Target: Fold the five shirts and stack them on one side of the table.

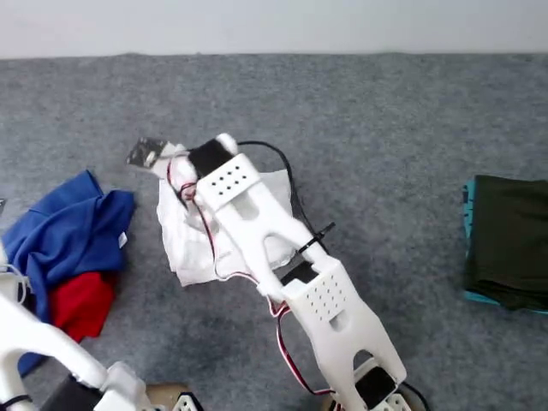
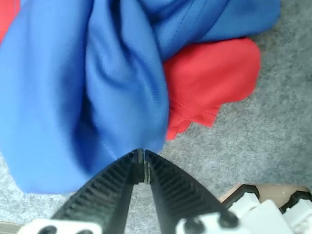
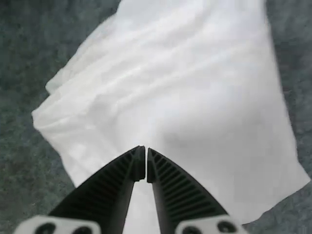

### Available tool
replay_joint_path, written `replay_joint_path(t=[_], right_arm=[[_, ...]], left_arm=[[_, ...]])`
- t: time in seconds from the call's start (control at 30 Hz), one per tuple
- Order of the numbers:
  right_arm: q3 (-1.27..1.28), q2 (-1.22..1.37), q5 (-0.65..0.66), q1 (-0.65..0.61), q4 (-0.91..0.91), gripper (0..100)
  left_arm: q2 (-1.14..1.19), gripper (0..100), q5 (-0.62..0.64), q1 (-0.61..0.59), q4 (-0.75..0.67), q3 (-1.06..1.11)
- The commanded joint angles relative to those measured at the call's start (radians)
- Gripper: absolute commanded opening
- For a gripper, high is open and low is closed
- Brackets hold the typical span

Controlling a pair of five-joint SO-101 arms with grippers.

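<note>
My left gripper [image 2: 145,168] is pinched closed. Its ribbed jaws meet tip to tip with nothing between them that I can see, right at the edge of the crumpled blue shirt [image 2: 87,87]. The red shirt [image 2: 209,83] lies bunched partly under the blue one, both on the grey table [image 1: 385,128] at my left side. A small white tag [image 1: 122,241] shows at the blue shirt's edge, but any print on it is too small to read.

My right gripper [image 3: 146,165] is closed as well, over the white shirt [image 3: 185,97], which lies roughly flattened near the table's middle. I cannot tell whether the tips nip the cloth.

Farther off, at the table's right edge, a dark shirt [image 1: 509,240] lies folded on a teal shirt [image 1: 468,201].
</note>
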Motion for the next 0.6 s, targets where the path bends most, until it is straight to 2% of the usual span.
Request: replay_joint_path(t=[0.0,0.1,0.3,0.57], right_arm=[[-0.058,-0.074,-0.011,0.030,-0.087,1.9],[-0.057,-0.074,-0.011,0.004,-0.090,3.2],[-0.063,-0.019,-0.012,-0.024,-0.151,20.2],[-0.063,0.071,-0.012,-0.027,-0.473,18.1]], left_arm=[[-0.034,2,-0.003,0.018,0.011,-0.004],[-0.034,2,-0.003,0.014,0.011,-0.004],[-0.034,2,-0.003,0.014,0.011,-0.004],[-0.034,2,-0.003,0.014,0.012,-0.004]])
